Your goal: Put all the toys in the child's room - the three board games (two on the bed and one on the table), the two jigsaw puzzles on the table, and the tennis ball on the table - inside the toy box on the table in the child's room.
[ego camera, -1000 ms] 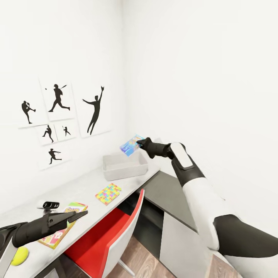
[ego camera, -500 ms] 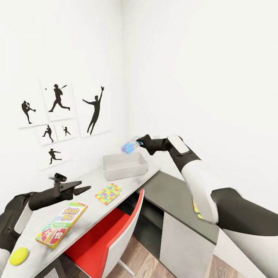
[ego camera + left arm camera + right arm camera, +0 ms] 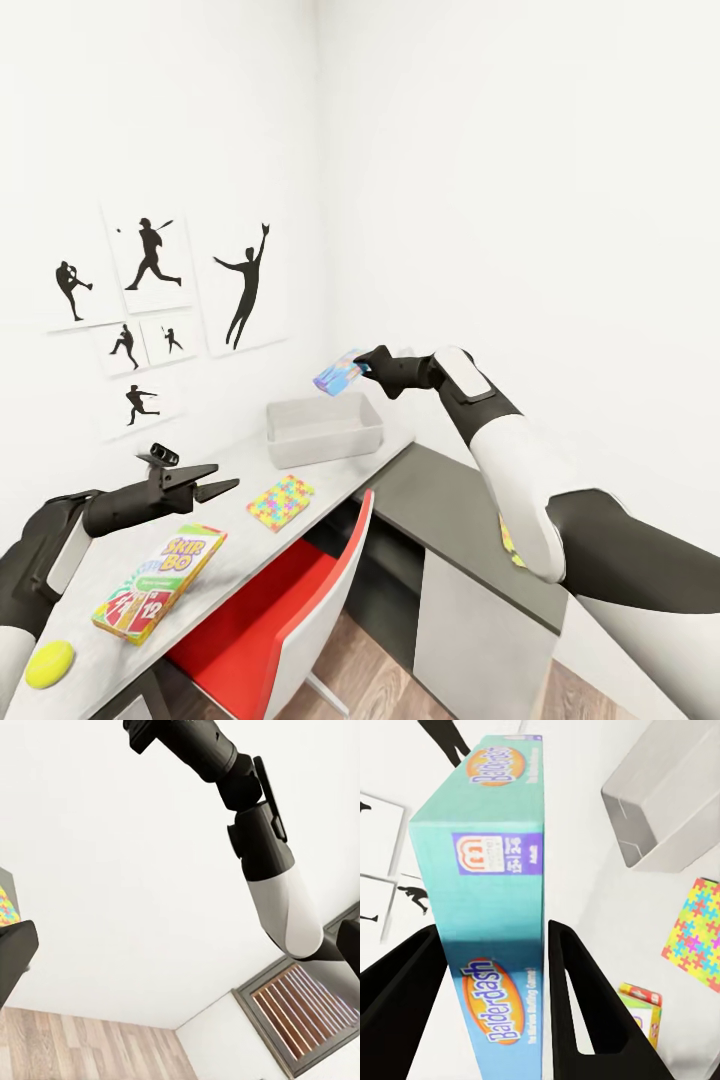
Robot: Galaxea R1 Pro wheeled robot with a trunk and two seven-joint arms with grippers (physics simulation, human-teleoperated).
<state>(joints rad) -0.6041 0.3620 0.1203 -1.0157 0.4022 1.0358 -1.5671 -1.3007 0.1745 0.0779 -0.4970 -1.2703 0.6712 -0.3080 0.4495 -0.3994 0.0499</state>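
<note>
Right gripper (image 3: 362,370) clamping my Balderdash box (image 3: 337,374) above toy box (image 3: 322,430), left gripper (image 3: 222,488) hanging spread over table (image 3: 225,480), Skip-Bo (image 3: 160,595) lying below.

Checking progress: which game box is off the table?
The blue Balderdash box, clamped in the right claw above the grey bin; the Skip-Bo box lies on the table.
</note>
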